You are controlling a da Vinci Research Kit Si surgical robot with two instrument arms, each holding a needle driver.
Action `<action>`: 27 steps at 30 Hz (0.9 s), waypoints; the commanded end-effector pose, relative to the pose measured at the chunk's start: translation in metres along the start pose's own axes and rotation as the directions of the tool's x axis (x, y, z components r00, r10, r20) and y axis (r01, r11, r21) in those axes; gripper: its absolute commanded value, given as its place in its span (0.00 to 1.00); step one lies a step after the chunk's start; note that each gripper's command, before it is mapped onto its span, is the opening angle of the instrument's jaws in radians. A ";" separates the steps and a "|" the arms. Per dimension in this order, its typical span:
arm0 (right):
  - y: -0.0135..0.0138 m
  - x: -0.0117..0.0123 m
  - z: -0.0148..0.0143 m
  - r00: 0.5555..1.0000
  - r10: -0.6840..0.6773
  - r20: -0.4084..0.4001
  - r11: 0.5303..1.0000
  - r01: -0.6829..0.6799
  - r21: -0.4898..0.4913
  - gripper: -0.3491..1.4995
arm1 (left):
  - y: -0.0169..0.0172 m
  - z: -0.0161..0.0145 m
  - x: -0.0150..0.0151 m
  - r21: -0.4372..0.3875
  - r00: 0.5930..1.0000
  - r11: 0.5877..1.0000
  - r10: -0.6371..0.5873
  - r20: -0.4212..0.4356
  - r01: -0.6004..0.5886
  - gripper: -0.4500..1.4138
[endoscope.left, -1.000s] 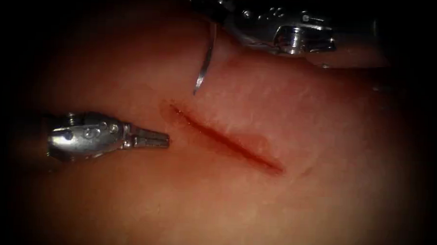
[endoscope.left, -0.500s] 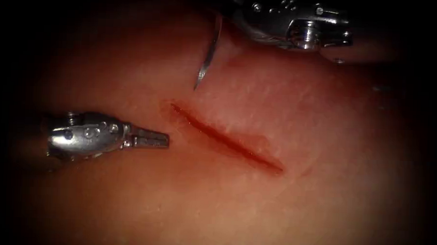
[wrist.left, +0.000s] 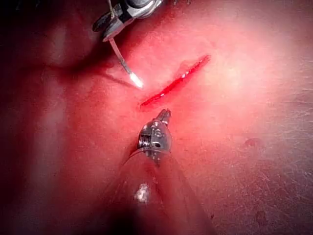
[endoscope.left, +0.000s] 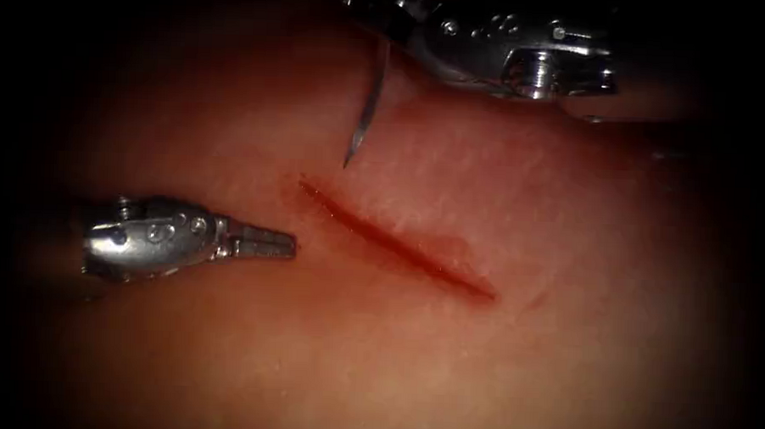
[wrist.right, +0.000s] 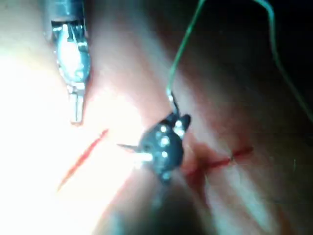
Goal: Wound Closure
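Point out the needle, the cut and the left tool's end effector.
needle [endoscope.left: 368, 106], endoscope view, mid-shaft above its tip.
cut [endoscope.left: 398, 246], endoscope view, middle of the red line.
left end effector [endoscope.left: 267, 242], endoscope view, midway along its shut jaws.

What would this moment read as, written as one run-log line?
right hand: holds needle near its rear, tip above tissue | left hand: shut, holds nothing, left of cut

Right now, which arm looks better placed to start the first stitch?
Probably the right. Its tool holds the needle near the blunt end, tip hanging free just above the cut's upper end, not in the tissue. The left tool holds nothing, jaws shut, left of the cut.
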 end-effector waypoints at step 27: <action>-0.0007 -0.0007 0.0011 0.999 -0.038 -0.006 0.999 0.038 -0.003 0.00 | -0.0001 0.0008 -0.0002 -0.004 1.000 1.000 0.008 -0.002 -0.008 0.15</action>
